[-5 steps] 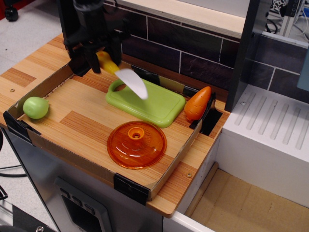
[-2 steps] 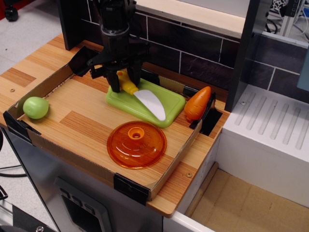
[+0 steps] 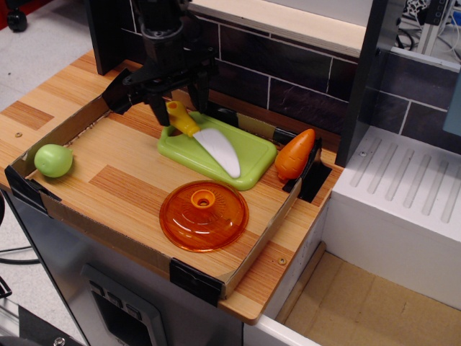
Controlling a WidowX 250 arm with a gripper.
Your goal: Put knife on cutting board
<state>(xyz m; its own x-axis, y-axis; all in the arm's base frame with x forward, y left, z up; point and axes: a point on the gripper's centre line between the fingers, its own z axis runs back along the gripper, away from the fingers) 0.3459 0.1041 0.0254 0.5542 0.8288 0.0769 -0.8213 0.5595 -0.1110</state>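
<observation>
Now the knife (image 3: 203, 137) lies on the cutting board (image 3: 248, 153), its yellow handle over the board's slotted end at the back left and its broad white blade running diagonally toward the front right, the tip stopping short of the board's near edge. Above the handle hangs the black gripper (image 3: 177, 101); its two fingers stand apart, one on each side of the handle's upper end, and they look spread wider than the handle, so the jaws read as open with nothing clamped between them, though whether a fingertip brushes the handle is hard to tell from this angle. Everything sits on a wooden tray (image 3: 115, 184) with low cardboard-like walls and black corner pieces. A round orange translucent lid (image 3: 204, 214) with a central knob rests in front of the board, just beside its near edge. To the right of the board a toy carrot (image 3: 295, 153) leans against the tray's right wall, close to the board's corner. A green ball (image 3: 53, 160) lies well apart from all this, in the tray's near left corner. Behind the tray runs a dark tiled wall (image 3: 288, 83).
</observation>
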